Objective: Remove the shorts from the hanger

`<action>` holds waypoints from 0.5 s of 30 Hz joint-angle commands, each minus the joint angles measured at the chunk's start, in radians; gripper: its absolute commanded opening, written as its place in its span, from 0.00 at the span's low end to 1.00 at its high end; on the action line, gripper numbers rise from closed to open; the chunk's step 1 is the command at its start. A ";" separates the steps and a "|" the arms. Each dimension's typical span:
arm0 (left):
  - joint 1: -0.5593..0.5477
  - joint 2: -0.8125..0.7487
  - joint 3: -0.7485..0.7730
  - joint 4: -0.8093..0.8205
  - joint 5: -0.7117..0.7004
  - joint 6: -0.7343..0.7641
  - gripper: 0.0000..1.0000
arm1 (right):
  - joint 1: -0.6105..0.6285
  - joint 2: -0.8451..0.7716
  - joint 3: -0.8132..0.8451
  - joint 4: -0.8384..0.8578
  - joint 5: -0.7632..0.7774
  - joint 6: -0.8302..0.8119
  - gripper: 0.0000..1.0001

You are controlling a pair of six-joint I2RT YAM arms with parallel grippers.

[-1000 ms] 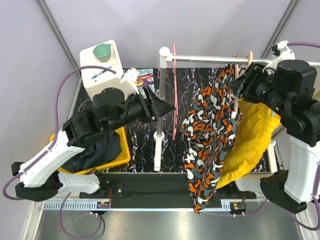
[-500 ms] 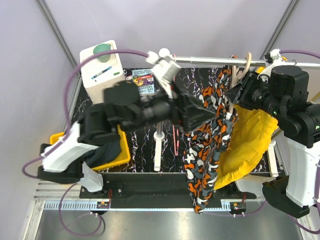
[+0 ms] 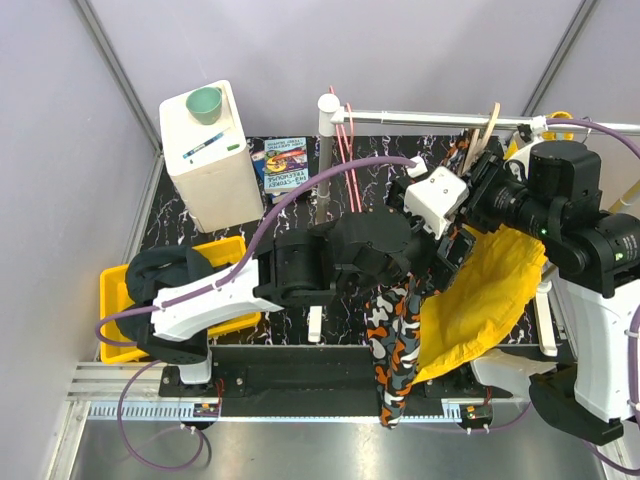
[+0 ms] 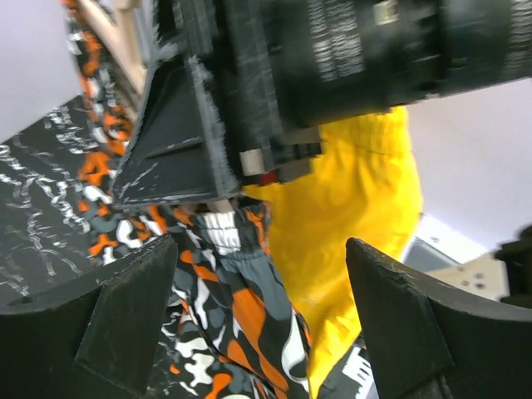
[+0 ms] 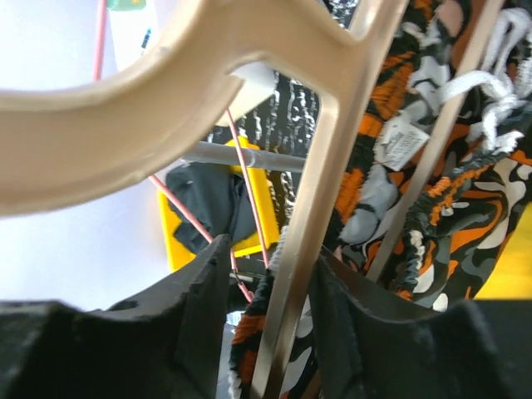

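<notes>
Shorts waistband edge between wide-open jaws of left gripper; right gripper jaws half open around hanger.

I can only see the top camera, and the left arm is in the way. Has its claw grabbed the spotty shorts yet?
Observer: No. In the left wrist view, the left gripper is wide open. The shorts hang in the gap between its fingers, not pinched.
Operator: What about the other arm?
Observer: In the right wrist view, the upright wooden bar of the hanger runs between the fingers of the right gripper. I can't tell if it's squeezing.
Operator: Is anything dangling that could snag?
Observer: Yes, a white cord is bunched at the waist of the shorts, beside the hanger.
</notes>
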 commanded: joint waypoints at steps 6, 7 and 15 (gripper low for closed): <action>0.001 -0.014 -0.012 0.029 -0.139 0.029 0.78 | 0.004 -0.054 -0.001 0.080 0.004 0.074 0.67; 0.003 -0.011 -0.015 0.029 -0.144 0.031 0.78 | 0.004 -0.055 0.006 0.056 0.020 0.067 0.68; 0.037 0.001 -0.039 0.023 -0.023 -0.015 0.81 | 0.004 -0.045 0.082 -0.027 0.128 0.001 0.89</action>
